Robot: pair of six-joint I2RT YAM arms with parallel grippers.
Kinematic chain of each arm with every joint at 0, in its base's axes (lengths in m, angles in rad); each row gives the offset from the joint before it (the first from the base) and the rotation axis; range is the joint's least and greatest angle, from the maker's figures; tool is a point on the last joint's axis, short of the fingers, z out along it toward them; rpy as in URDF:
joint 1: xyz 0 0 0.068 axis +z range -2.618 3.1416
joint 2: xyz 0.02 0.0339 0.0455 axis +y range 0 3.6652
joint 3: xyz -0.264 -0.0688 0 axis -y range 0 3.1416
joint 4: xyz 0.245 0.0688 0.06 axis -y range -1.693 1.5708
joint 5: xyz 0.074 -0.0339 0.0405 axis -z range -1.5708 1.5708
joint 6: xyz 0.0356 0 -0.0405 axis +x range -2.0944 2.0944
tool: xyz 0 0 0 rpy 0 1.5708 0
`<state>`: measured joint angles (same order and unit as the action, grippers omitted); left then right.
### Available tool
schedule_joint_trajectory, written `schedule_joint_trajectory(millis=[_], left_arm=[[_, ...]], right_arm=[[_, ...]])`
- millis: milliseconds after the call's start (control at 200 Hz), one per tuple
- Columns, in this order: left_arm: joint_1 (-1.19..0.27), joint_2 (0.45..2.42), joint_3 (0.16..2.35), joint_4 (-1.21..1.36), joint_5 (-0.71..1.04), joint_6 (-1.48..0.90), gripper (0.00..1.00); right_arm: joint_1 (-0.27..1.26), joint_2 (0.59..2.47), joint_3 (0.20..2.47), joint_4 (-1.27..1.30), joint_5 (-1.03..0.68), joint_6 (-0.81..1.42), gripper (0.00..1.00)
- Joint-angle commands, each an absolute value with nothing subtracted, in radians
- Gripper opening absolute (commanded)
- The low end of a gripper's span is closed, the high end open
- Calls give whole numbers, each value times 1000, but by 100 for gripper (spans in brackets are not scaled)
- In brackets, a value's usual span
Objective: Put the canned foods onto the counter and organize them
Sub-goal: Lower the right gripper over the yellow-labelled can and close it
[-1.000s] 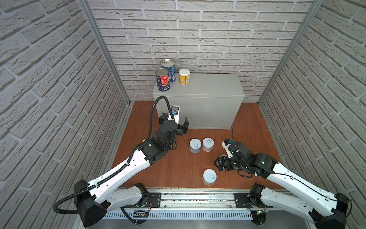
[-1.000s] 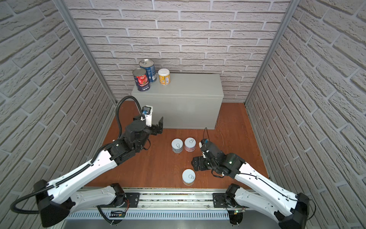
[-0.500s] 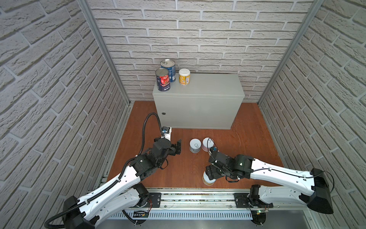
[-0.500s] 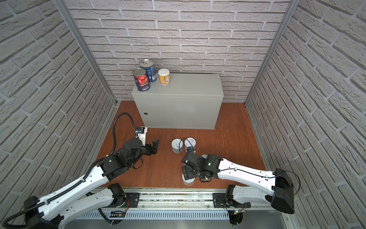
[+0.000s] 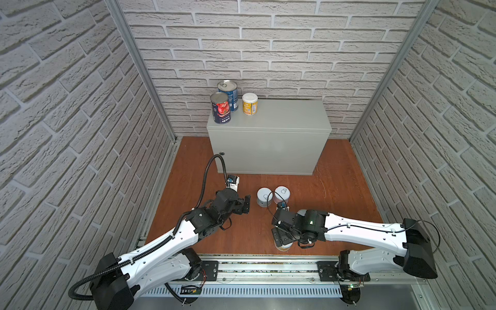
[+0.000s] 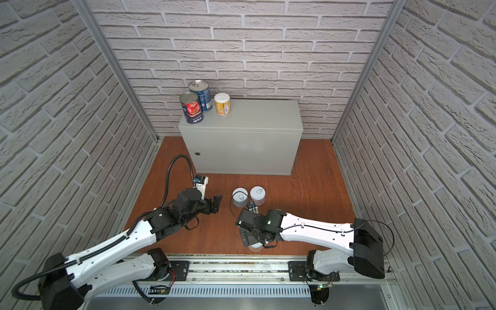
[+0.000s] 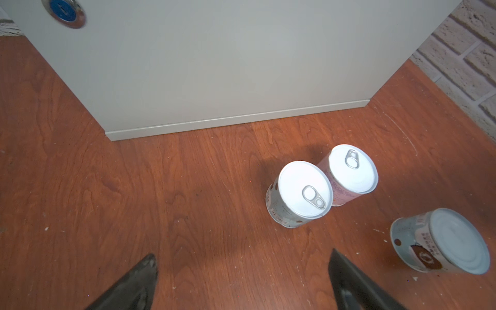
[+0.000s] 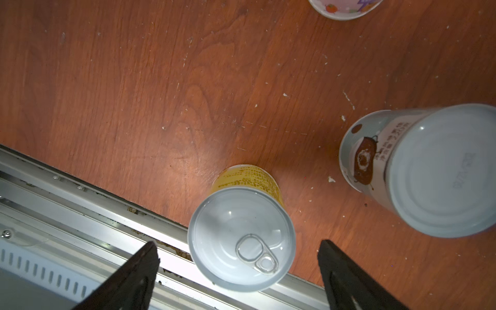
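On the grey counter (image 5: 268, 126) stand a blue-label can (image 5: 228, 92), a tomato can (image 5: 220, 107) and a yellow can (image 5: 250, 104), grouped at its back left corner. On the floor a pale blue can (image 7: 300, 194) and a pink can (image 7: 351, 171) stand touching. Another pale blue can (image 8: 418, 166) shows its plain base. A second yellow can (image 8: 241, 236) stands upright at the floor's front edge. My right gripper (image 8: 237, 243) is open over it, a finger on each side and neither touching. My left gripper (image 7: 243, 254) is open and empty, well above bare floor left of the pair.
A metal rail (image 8: 80, 204) runs along the floor's front edge right beside the yellow can. Brick walls (image 5: 80, 107) close in both sides and the back. The counter's front face with its round lock (image 7: 64, 12) stands close behind the floor cans.
My left gripper came down from the counter's front to well above the floor. My right gripper swung from the right floor area to the front edge, over the yellow can.
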<state>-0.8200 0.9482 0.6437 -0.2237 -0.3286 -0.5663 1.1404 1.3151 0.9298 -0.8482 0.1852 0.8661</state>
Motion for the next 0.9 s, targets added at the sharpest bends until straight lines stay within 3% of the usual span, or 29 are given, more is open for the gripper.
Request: schedule_joint_trajectory(millis=[0, 370, 895], left_arm=[[-818, 933, 625, -159, -324, -595, 98], [-818, 954, 629, -153, -349, -567, 98], [-818, 1053, 676, -129, -320, -558, 98]], right_arm=[[1149, 1329, 943, -841, 172, 855, 94], [1149, 1411, 977, -900, 193, 840, 88], [1147, 1389, 917, -830, 152, 862, 91]])
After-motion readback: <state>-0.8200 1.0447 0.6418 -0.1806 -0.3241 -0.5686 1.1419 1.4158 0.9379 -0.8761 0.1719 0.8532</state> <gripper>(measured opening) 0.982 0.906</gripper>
